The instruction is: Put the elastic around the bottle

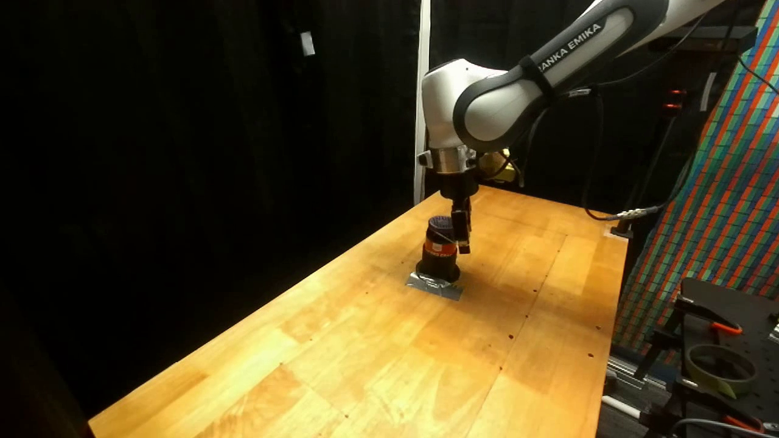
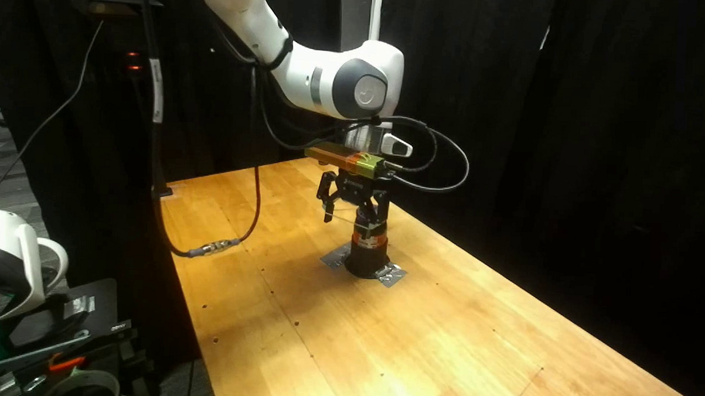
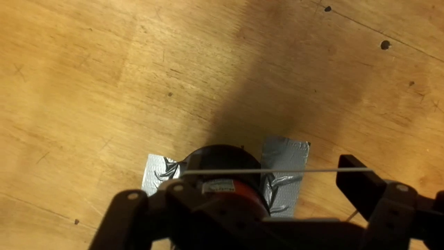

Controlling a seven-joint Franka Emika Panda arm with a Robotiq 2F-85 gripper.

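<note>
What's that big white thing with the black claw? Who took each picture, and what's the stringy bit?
That's a robot arm, a machine that moves things. Two pictures were taken from different places outside the robot; the third was taken from its wrist, looking down. On the wooden table stands a small orange-and-black bottle, with silver tape at its foot. The claw is called a gripper. It's open, and the stringy bit is an elastic stretched between its fingers. The job is putting that elastic around the bottle.
</note>
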